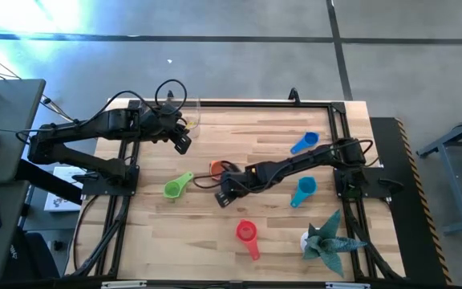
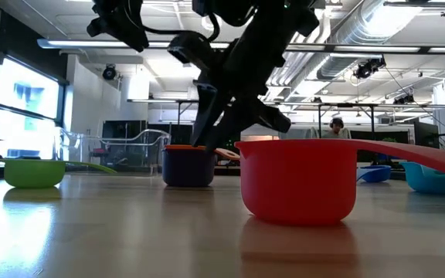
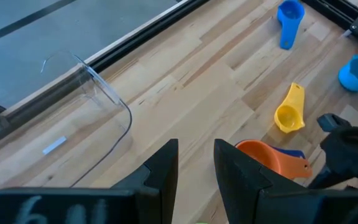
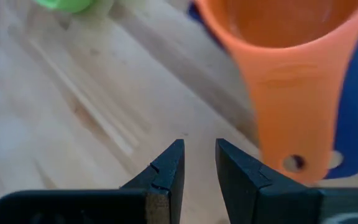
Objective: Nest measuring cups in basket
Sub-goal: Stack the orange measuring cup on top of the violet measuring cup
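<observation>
An orange cup (image 1: 217,167) sits nested in a dark blue-purple cup (image 2: 188,168) at mid-table. My right gripper (image 4: 199,155) hangs low just beside the orange cup's handle (image 4: 291,106), fingers slightly apart with nothing between them. Loose on the wood lie a green cup (image 1: 175,187), a red cup (image 1: 247,233), a blue cup (image 1: 304,143), a teal cup (image 1: 303,191) and a yellow cup (image 3: 289,112). The clear basket (image 3: 98,106) stands at the far left edge. My left gripper (image 3: 196,155) hovers near the basket, fingers apart and empty.
A spiky teal potted plant stands at the near right corner. Black frame rails (image 1: 119,201) run along the table's sides and far edge. Bare wood lies between the basket and the nested cups.
</observation>
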Available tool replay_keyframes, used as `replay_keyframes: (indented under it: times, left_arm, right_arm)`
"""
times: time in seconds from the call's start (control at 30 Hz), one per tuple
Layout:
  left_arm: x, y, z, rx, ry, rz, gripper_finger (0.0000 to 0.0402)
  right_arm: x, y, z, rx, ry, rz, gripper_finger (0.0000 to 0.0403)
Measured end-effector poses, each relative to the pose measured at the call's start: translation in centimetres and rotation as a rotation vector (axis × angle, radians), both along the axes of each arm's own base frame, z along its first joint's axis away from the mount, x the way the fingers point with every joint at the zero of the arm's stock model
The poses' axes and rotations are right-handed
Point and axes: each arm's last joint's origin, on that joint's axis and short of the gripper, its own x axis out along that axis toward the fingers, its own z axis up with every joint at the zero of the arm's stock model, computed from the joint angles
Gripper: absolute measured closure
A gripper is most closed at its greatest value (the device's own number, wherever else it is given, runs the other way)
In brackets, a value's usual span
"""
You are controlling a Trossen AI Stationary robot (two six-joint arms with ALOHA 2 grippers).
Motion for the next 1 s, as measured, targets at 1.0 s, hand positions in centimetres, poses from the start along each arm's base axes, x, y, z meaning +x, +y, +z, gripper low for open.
replay_keyframes:
  times: [1.0]
  left_arm:
    - [0.0, 0.0, 0.0, -0.001, 0.0, -0.001, 0.031]
  right_arm:
    - [-1.2, -1.4, -0.1, -0.034, 0.119, -0.114, 0.032]
